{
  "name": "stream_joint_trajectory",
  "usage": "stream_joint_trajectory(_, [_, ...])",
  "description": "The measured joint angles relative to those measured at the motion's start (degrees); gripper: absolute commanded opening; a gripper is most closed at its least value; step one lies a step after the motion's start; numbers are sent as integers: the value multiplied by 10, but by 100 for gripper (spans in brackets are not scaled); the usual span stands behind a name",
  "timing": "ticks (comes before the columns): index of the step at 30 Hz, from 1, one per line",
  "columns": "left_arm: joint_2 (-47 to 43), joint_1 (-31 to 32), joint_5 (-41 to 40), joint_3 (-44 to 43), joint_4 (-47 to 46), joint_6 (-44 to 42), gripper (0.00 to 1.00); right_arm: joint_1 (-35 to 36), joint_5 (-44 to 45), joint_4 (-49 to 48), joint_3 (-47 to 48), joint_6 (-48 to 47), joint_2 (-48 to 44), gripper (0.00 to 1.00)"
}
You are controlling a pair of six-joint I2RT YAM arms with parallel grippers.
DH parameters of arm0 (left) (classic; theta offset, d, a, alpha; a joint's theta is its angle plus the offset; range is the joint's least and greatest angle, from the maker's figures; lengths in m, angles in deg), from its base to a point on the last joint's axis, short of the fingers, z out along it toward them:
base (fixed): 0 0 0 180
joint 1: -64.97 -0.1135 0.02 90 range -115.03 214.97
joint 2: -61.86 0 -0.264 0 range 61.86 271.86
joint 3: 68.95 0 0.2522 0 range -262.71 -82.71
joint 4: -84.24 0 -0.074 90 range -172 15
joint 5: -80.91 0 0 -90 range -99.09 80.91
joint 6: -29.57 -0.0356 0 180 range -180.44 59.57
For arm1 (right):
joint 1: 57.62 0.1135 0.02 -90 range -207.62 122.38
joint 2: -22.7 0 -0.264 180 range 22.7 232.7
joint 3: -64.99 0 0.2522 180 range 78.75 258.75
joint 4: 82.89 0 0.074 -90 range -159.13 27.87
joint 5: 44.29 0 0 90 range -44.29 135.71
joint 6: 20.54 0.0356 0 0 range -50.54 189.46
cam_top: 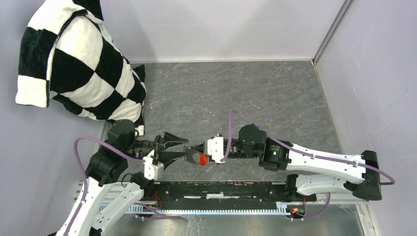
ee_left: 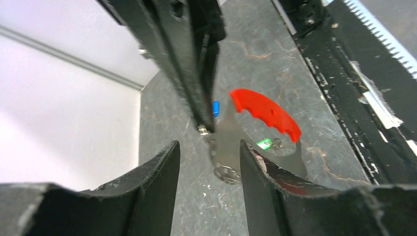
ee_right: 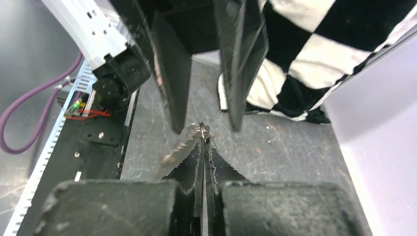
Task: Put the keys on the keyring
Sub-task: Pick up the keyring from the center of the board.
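Observation:
My right gripper (cam_top: 193, 151) is shut on the keyring (ee_right: 201, 130), a thin metal ring pinched at its fingertips (ee_right: 202, 140). A flat grey loop with a notched red grip hangs from it. My left gripper (cam_top: 183, 147) is open, its jaws on either side of the right gripper's tip. In the left wrist view a small end ring (ee_left: 227, 173) shows between my left fingers (ee_left: 158, 187), with the grey loop and its red grip beside and behind it. The green key (ee_left: 264, 143) lies on the table. The blue key (ee_left: 215, 108) shows beside the right gripper's finger; what it rests on is unclear.
A black-and-white checkered pillow (cam_top: 78, 64) leans in the back left corner. The black base rail (cam_top: 221, 189) runs along the near edge. Grey walls close off the left, the back and the right (cam_top: 373, 73).

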Motion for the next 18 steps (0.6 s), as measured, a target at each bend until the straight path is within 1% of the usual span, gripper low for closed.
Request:
stream_joint_trajectory(3, [-26, 0, -19, 9, -45, 41, 48, 2, 0, 30, 2, 2, 7, 0])
stream_joint_trajectory(7, [-42, 0, -33, 10, -79, 85, 41, 2, 1, 70, 16, 3, 24, 0])
stream_joint_trajectory(11, [-39, 0, -40, 10, -86, 115, 39, 2, 2, 90, 21, 5, 27, 0])
stream_joint_trajectory(13, [-33, 0, -38, 9, -74, 117, 38, 3, 2, 100, 27, 5, 30, 0])
stream_joint_trajectory(18, [19, 0, -30, -19, 16, 93, 38, 5, 5, 116, 40, 5, 37, 0])
